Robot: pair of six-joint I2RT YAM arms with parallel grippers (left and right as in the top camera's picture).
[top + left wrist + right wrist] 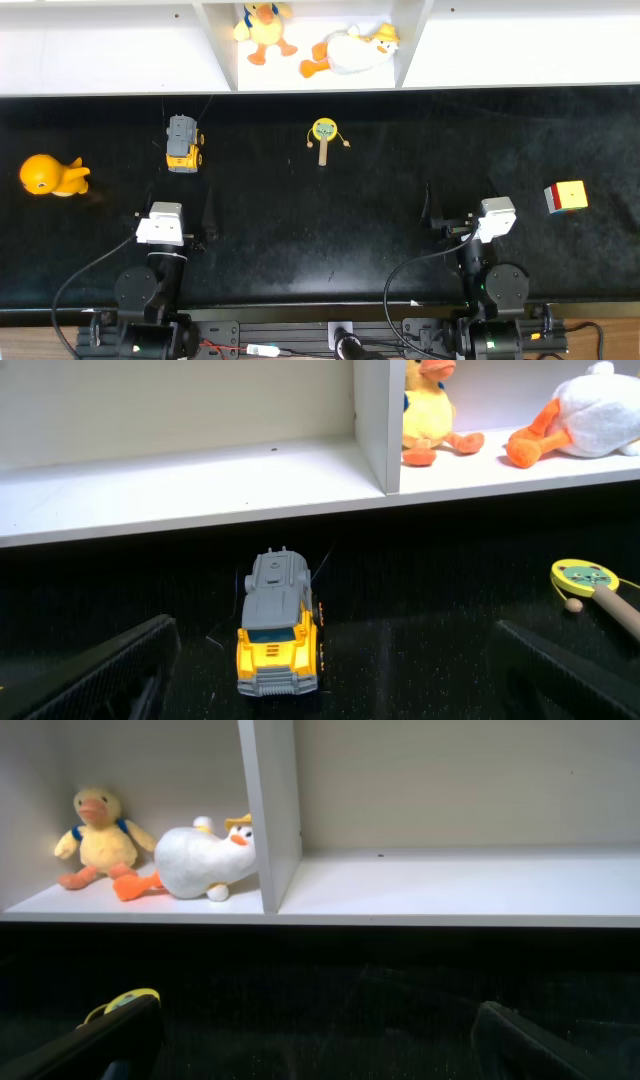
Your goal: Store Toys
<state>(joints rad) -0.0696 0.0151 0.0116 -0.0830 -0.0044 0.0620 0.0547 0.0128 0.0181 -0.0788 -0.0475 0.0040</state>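
Several toys lie on the black table: an orange duck point(42, 176) at far left, a yellow and grey truck point(183, 143), a small green rattle drum on a stick point(324, 135) near the middle, and a coloured cube point(566, 196) at right. The white shelf's middle compartment point(320, 78) holds a yellow duck plush point(263, 30) and a white duck plush point(350, 50). My left gripper point(335, 660) is open well above the table, with the truck point(278, 625) just ahead of it. My right gripper point(318, 1015) is open near the table's front, facing the shelf.
The shelf's left compartment point(170, 470) and right compartment point(460, 880) are bare. The rattle drum point(590, 582) lies off to one side of the truck. Wide black tabletop point(330, 230) separates the two arms.
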